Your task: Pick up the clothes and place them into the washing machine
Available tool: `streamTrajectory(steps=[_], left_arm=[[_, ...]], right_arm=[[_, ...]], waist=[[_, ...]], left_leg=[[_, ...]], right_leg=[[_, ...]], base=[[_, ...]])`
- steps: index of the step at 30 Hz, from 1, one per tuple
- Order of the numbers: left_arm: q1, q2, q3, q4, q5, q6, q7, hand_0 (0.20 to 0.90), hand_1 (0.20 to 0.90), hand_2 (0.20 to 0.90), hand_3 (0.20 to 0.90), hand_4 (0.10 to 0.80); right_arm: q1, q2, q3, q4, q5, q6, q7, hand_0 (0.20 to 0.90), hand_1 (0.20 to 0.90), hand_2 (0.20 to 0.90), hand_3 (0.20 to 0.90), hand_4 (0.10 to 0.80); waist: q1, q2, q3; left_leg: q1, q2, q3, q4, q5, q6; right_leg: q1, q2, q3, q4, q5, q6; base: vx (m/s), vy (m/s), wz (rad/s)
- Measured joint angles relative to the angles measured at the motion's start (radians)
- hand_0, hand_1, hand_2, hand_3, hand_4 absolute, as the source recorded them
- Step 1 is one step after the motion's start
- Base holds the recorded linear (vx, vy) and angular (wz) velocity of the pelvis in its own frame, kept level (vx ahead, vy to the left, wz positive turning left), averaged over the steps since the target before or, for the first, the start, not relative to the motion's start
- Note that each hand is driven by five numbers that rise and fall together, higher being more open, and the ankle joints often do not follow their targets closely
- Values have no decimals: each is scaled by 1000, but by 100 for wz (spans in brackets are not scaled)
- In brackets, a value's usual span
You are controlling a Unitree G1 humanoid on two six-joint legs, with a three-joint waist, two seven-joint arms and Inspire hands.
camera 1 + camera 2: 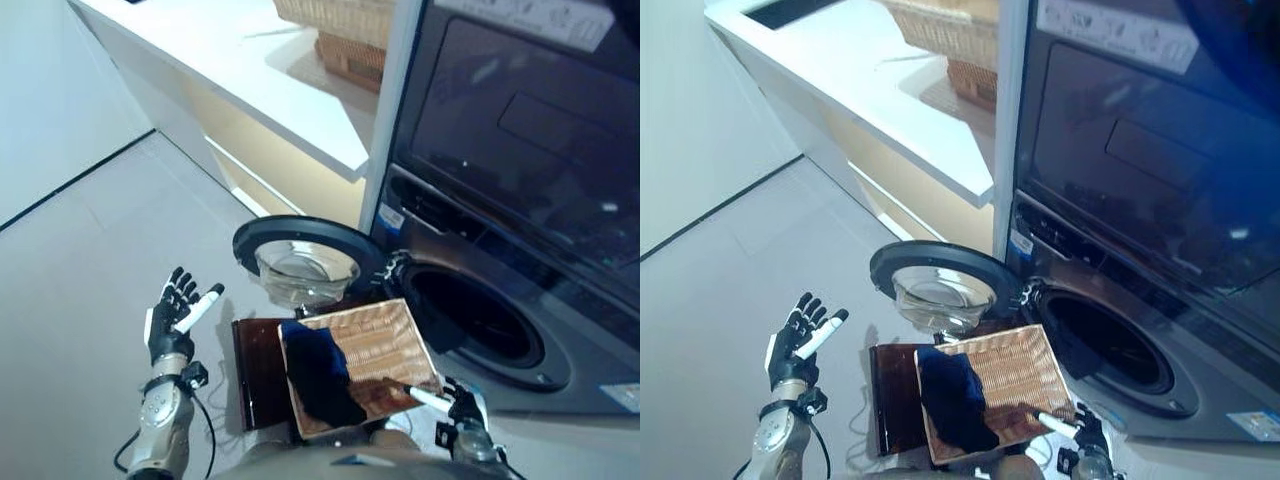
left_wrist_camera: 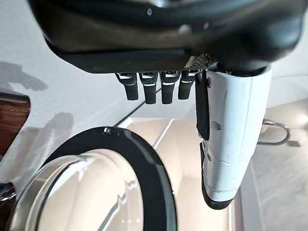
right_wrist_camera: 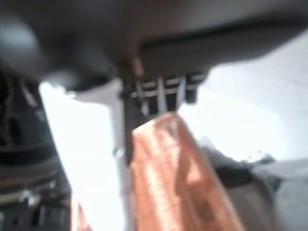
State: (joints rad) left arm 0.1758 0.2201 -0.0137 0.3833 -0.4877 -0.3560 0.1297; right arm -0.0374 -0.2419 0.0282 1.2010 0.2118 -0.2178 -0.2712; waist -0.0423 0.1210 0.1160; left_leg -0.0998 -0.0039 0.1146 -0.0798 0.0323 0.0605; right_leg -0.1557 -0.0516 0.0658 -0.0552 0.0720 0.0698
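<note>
Left eye view: clothes (image 1: 320,375) beside right hand (image 1: 462,408).

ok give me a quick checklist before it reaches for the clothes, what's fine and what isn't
1. Washer door swung open, drum opening in clear view: ok.
2. Dark blue garment lies in the wicker basket, nothing on top of it: ok.
3. Basket sits on the brown stand right before the drum: ok.
4. Left hand raised over the floor, left of the basket, fingers straight, holding nothing: ok.
5. Right hand at the basket's near right corner; whether it touches the rim or holds anything: cannot tell.
6. Drum free of earlier laundry: cannot tell, its inside is dark.
</note>
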Motion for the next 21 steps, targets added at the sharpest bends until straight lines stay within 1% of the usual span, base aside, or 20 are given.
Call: streamTrajectory(steps=[4, 5, 8, 12, 15, 19, 21], left_arm=[[-27, -1, -10, -1, -5, 0, -1, 900, 900, 900, 900, 800], [-37, 0, -10, -1, -13, -1, -2, 900, 900, 900, 900, 800], [-58, 0, -14, -2, -39, -4, -1, 900, 900, 900, 900, 800], [-84, 1, -47, -2, -60, -5, -2, 900, 900, 900, 900, 800], [-87, 1, -54, -2, -74, -5, -8, 900, 900, 900, 900, 800], [-105, 1, -73, -3, -83, -6, -9, 900, 900, 900, 900, 800], [-105, 4, -79, -14, -93, -8, -9, 900, 900, 900, 900, 800]], right_arm=[[-63, -26, -1, 10, 10, 1, -37, 900, 900, 900, 900, 800], [-80, -33, -2, 9, 12, 1, -44, 900, 900, 900, 900, 800], [-122, -41, -23, -9, 36, -2, -61, 900, 900, 900, 900, 800], [-178, -51, -42, -30, 90, -17, -88, 900, 900, 900, 900, 800], [-209, -53, -72, -28, 133, -25, -112, 900, 900, 900, 900, 800], [-231, -72, -80, 8, 161, -27, -130, 900, 900, 900, 900, 800], [-241, -70, -80, 23, 162, -27, -134, 900, 900, 900, 900, 800]], waist=[[1, 13, 30], [1, 14, 50], [4, 14, 71], [6, 19, 119], [8, 24, 130], [30, 34, 141], [32, 35, 141]], left_leg=[[-38, -4, 16, 1, 4, 4], [-40, -5, 18, 1, 6, 5], [-75, -7, 23, 1, 10, 8], [-106, -11, 25, 1, 16, 11], [-128, -11, 23, 1, 17, 10], [-144, -11, 20, 1, 21, 9], [-151, -11, 18, 1, 21, 9]], right_leg=[[-47, -3, 13, 7, 7, 4], [-52, -3, 15, 10, 7, 5], [-97, -4, 26, 24, 8, 7], [-132, -6, 29, 34, 10, 9], [-154, -5, 28, 34, 9, 9], [-171, -6, 26, 38, 9, 9], [-178, -6, 25, 38, 9, 9]], base=[[-71, 0, -9], [-59, -15, -7], [-59, -39, 0], [-18, -27, 5], [-9, -15, 8], [-3, -9, 3], [-16, 10, -1]])
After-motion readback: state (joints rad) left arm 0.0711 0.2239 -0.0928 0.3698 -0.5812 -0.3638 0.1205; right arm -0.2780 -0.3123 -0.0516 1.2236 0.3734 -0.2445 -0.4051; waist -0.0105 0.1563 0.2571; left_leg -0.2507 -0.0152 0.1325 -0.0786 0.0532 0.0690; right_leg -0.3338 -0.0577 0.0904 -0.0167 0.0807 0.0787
